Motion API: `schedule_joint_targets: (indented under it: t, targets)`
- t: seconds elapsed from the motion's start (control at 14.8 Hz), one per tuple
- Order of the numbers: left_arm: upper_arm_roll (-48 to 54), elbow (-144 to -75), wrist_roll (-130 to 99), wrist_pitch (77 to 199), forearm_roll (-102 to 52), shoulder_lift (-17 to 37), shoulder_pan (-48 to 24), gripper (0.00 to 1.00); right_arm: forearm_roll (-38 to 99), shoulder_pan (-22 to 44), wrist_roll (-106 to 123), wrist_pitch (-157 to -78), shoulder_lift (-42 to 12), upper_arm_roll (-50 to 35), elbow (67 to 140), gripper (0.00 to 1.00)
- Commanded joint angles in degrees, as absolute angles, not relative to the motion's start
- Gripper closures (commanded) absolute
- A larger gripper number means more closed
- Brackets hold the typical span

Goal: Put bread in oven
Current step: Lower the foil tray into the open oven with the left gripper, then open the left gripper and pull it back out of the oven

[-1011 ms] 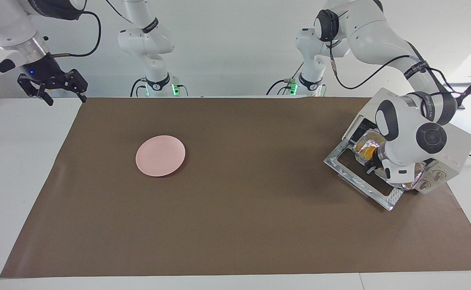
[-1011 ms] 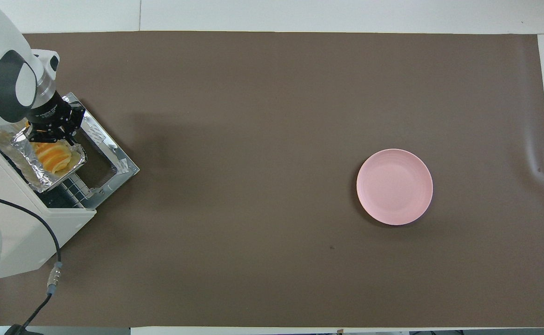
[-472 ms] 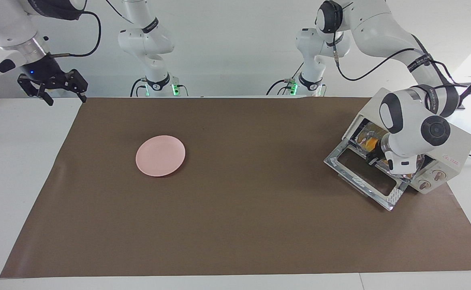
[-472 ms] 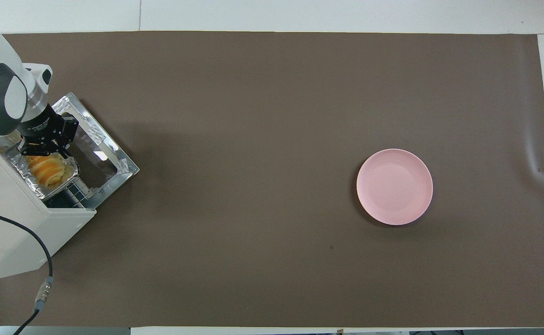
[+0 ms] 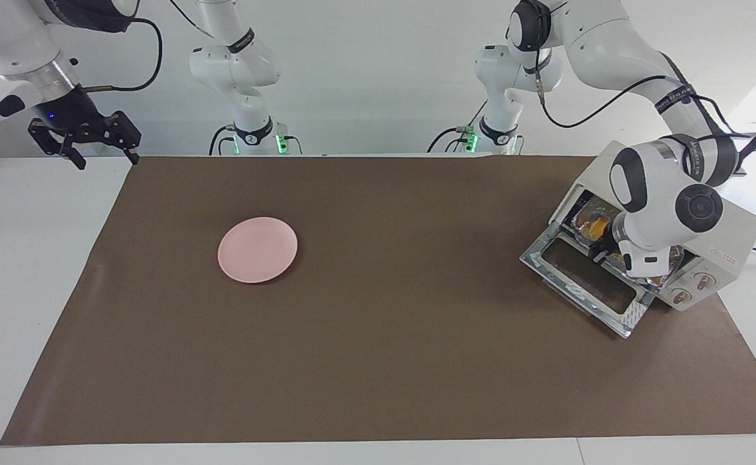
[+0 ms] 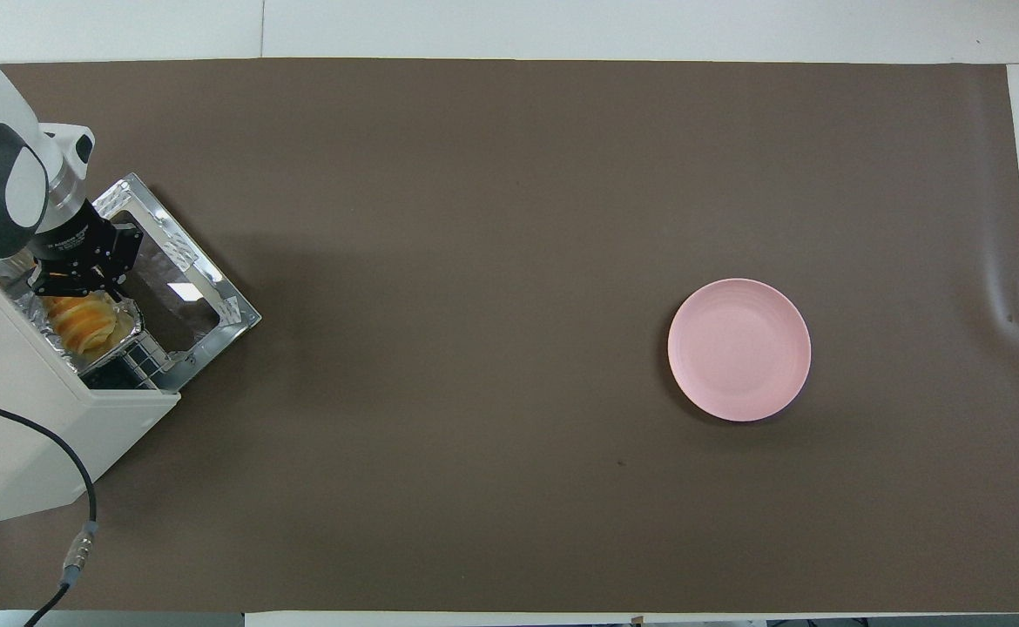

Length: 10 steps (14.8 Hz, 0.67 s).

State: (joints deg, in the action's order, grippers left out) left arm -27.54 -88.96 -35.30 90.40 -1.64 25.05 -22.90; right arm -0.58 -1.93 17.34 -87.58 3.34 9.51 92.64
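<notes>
You have the oven (image 5: 720,239), a cream-white box with two round knobs, standing at the left arm's end of the table, its shiny metal-framed glass door (image 5: 585,284) dropped flat onto the brown paper mat (image 5: 378,361). A crinkled silver foil tray (image 6: 83,335) sits on the dark wire rack at the oven's mouth, and the bread (image 6: 83,320), a single ridged, golden roll, lies in that tray.

Your left gripper (image 6: 78,277) is at the oven's opening, over the tray's edge and just beside the bread. The overhead view shows its black fingers pointing down at the foil; whether they pinch the foil or stand apart cannot be told. The facing view hides the fingers under the arm's white wrist and shows only a sliver of orange bread inside the cavity.

Your right arm waits with its gripper (image 5: 87,139) raised over the bare white table (image 5: 29,258) at its own end, fingers spread. Only the facing view shows it.

A round, smooth pink plate (image 6: 739,350) lies on the mat toward the right arm's end, well apart from the oven, with nothing on it.
</notes>
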Motion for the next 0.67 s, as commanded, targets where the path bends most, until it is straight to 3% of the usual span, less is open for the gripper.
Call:
schedule_joint_targets:
  t: [0.0, 0.27, 0.34, 0.4, 0.47, 0.61]
  targets:
    - [-28.39, -92.29, -34.98, 91.85, -0.53, 22.24, -22.85, 1.00, -1.67, -2.55, 17.75, -87.45, 4.83, 8.79, 94.22, 0.00]
    - [-28.48, -92.90, -35.33, 92.02, -0.53, 21.80, -22.68, 1.00, -1.67, -2.55, 17.75, -87.45, 4.83, 8.79, 94.13, 0.00]
    - [-28.48, -92.90, -35.07, 92.11, -0.53, 21.80, -22.68, 0.80, -1.67, -2.46, 17.75, -87.45, 4.83, 8.79, 94.22, 0.00]
    - [-28.48, -92.90, -35.16, 92.20, -0.53, 21.71, -22.68, 0.35, -1.67, -2.55, 17.75, -87.45, 4.83, 8.79, 94.22, 0.00]
    - [-28.48, -93.07, -35.16, 92.11, -0.53, 21.53, -22.68, 0.00, -1.67, -2.55, 17.75, -87.45, 4.83, 8.79, 94.13, 0.00]
    - [-28.48, -93.08, -35.07, 92.20, -0.53, 21.53, -22.59, 0.00, -1.67, -2.55, 17.75, -87.45, 4.83, 8.79, 94.22, 0.00]
